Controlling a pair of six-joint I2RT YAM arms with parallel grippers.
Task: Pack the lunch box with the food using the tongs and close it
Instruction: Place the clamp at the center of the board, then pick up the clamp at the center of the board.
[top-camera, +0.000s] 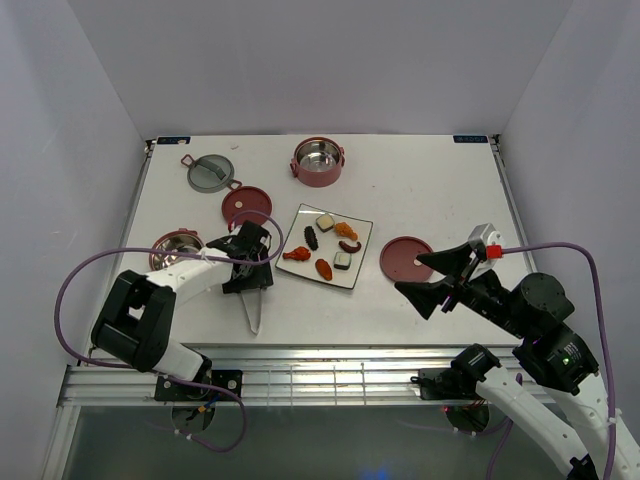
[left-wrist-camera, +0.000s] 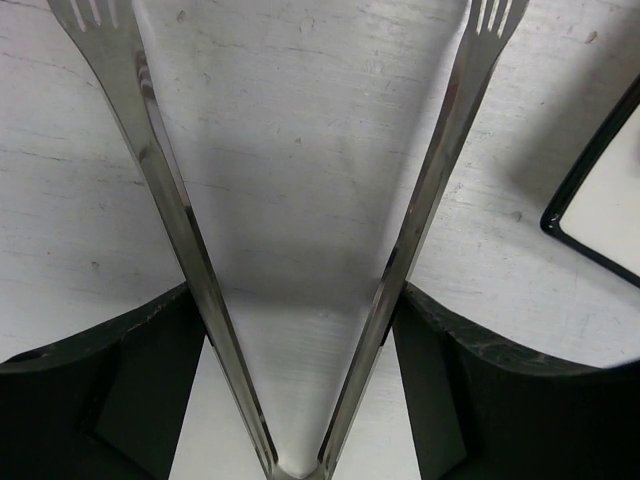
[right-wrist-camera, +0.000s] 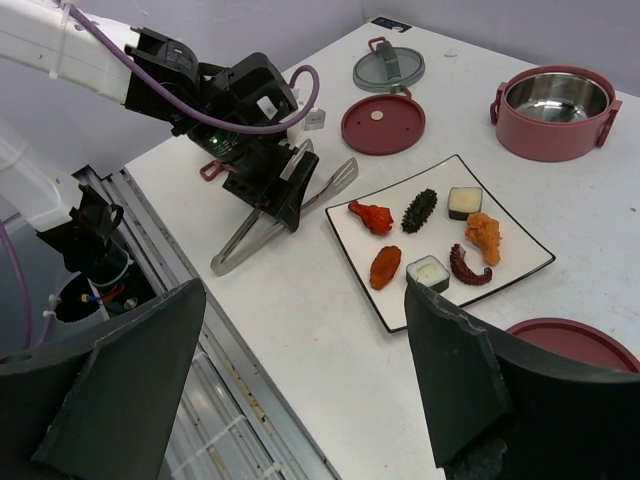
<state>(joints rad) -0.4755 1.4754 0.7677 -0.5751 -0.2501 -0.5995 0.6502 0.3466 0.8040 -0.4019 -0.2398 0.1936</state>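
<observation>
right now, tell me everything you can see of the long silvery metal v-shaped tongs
The tongs are thin polished steel: two arms joined at the near end, spread in a V, with slotted fork-like tips. They lie on the white table left of the black-rimmed square plate. The black left gripper straddles them, fingers seemingly against both arms.

- The right claw (right-wrist-camera: 300, 330) gapes wide above the tabletop (right-wrist-camera: 330, 350), nothing between its dark fingers (right-wrist-camera: 470, 400), short of the square plate (right-wrist-camera: 405, 305).
- Seven pieces of food (right-wrist-camera: 372, 215) lie on that plate.
- Left of the plate, the left claw (right-wrist-camera: 280, 205) straddles the tongs (right-wrist-camera: 240, 245), which lie flat.
- Beyond the plate stand a red bowl (right-wrist-camera: 555, 125), a red disc lid (right-wrist-camera: 383, 125) and a grey-green lid (right-wrist-camera: 388, 70).
</observation>
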